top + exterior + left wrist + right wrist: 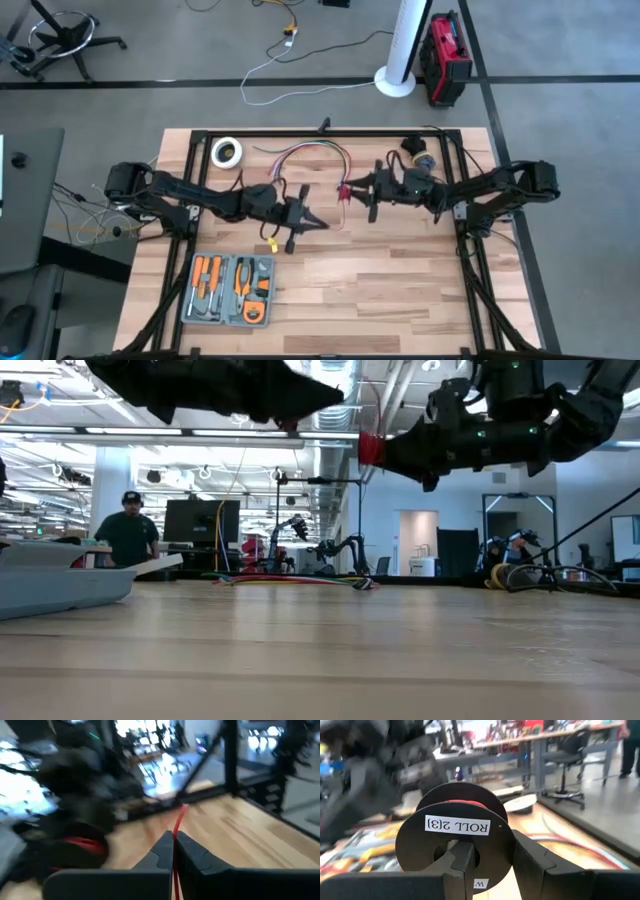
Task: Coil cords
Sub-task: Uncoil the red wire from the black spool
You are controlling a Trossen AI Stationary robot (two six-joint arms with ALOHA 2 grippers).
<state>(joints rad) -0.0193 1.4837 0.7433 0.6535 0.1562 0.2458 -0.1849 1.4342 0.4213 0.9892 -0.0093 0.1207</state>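
The thin red wire (176, 832) runs slack between the two arms, up in the air over the middle of the bench (400, 300). One end is wound on a black spool (454, 831) with a white label reading "ROLL 2[3]"; in the low view the red windings show well clear of the wood. The right pincer (492, 870) grips that spool, one finger through its hub and the other outside the flange. Just across from the spool, the left pincer (174, 851) has its two fingers pressed together on the wire, which passes between the tips and out toward the spool.

Beyond the spool, near the far edge of the bench, lies a loose bundle of coloured wires (305, 152), and farther along that edge from the spool sits a roll of white tape (227, 151). On the near side, well apart from the spool, an open grey case of orange-handled tools (230, 290) rests flat. Past the bench, a person (128, 530) in a dark shirt stands in the room.
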